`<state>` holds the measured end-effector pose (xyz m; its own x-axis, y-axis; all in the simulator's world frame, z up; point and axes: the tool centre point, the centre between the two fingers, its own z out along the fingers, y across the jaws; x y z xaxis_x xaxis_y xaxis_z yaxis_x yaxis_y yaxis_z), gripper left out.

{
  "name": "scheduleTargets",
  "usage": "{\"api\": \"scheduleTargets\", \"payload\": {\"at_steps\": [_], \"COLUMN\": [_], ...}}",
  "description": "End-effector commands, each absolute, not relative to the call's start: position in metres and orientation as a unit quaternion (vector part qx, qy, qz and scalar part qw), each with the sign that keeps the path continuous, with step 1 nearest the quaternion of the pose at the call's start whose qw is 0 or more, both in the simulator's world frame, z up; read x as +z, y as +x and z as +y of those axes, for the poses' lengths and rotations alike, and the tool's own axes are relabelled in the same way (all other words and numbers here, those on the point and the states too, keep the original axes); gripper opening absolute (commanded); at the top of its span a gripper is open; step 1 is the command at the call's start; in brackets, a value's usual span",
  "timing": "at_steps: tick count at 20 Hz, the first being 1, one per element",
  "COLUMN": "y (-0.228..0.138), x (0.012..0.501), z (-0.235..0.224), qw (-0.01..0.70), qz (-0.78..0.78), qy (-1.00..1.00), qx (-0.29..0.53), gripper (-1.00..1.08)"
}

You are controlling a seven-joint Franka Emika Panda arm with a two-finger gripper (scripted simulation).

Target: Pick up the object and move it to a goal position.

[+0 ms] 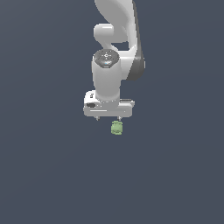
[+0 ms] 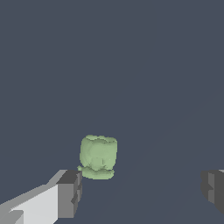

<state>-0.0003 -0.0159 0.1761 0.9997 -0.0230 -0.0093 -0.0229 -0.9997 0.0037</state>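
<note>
Slate floor; wrist view alone shows fingers (image 2: 70, 194) apparently flanking object (image 2: 98, 156).

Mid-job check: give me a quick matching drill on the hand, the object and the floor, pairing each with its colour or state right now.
Things:
1. hand
2. object
3. finger pads
4. floor

Descriptions:
A. pale green, lumpy
B. plain dark blue-grey
C. open, holding nothing
D. dark grey

Pairs: 1-C, 2-A, 3-D, 4-B
</note>
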Motion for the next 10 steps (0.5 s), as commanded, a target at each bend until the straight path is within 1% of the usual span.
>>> {"api": "scheduleTargets", "payload": {"at_steps": [1,4,10], "y": [0.000,0.002,0.011], "x": [0.176,0.178,0.187], "z": [-0.016,-0.022,-0.049], "qw": [0.002,0.004,0.012], "qz": [-0.011,-0.014,-0.025], "qy": [1.000,1.000,0.999], "qx": [-0.005,-0.001,0.016], "gripper": [1.00,1.00,1.00]}}
